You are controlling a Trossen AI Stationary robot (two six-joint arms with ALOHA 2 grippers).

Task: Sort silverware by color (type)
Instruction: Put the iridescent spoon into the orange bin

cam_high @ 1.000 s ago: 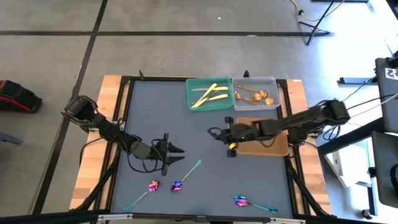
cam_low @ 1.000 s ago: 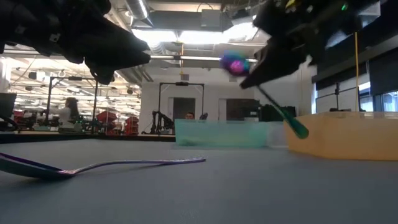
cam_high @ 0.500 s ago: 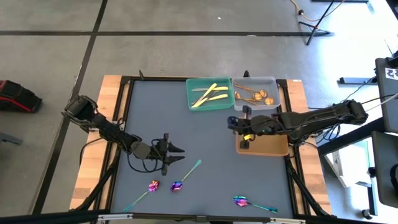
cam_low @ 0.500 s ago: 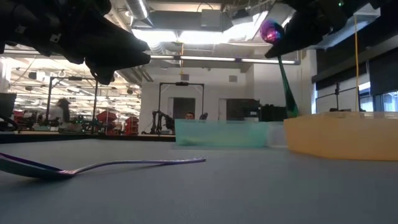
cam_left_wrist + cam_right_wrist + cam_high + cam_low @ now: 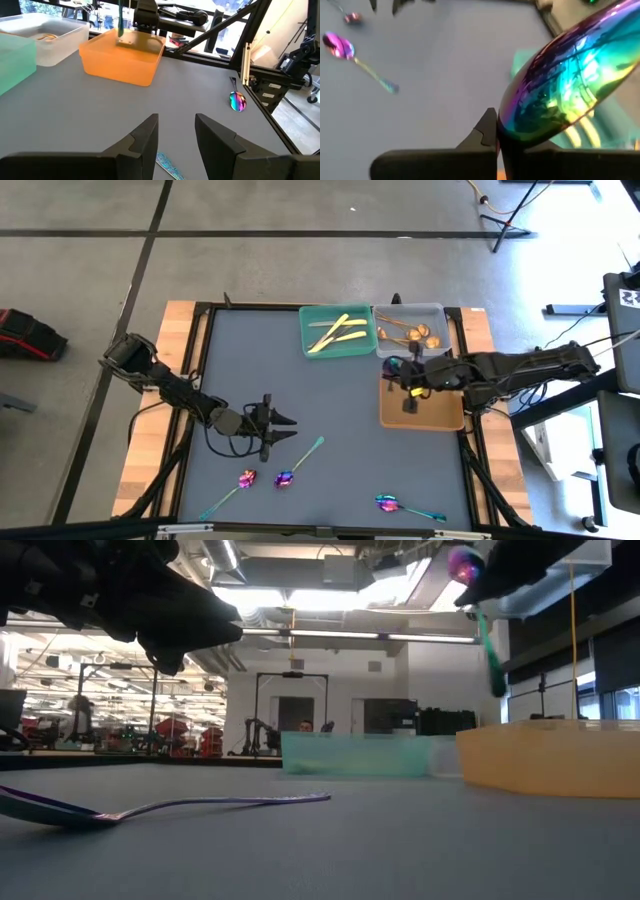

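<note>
My right gripper [image 5: 404,376] is shut on an iridescent purple-blue spoon [image 5: 478,610] above the orange tray [image 5: 440,415]. My left gripper [image 5: 278,427] hovers open over the table's left half, near one iridescent spoon [image 5: 300,463]; its fingers [image 5: 145,137] stand apart with that spoon's teal handle tip [image 5: 167,167] below them. Two more iridescent spoons [image 5: 240,485] [image 5: 405,506] lie flat near the table's near edge. Pale gold knives [image 5: 335,332] lie in the green tray, and copper spoons [image 5: 410,333] lie in the grey tray. My right gripper pinches the spoon between its two fingers [image 5: 487,137] at the neck just under the bowl [image 5: 560,90], coming from the table's right. The spoon is lifted clear, bowl [image 5: 462,562] up, and the teal handle [image 5: 490,655] hangs below over the orange tray.
The green tray [image 5: 307,340] and grey tray [image 5: 440,315] sit side by side at the far edge, and the orange tray stands just in front of the grey one. The middle of the grey table [image 5: 330,400] is bare. A black frame rims the table.
My right gripper has carried the spoon up and toward the table's right and far side, from beside the orange tray's left wall to above the tray. The handle has swung from a slant to hanging nearly straight down.
</note>
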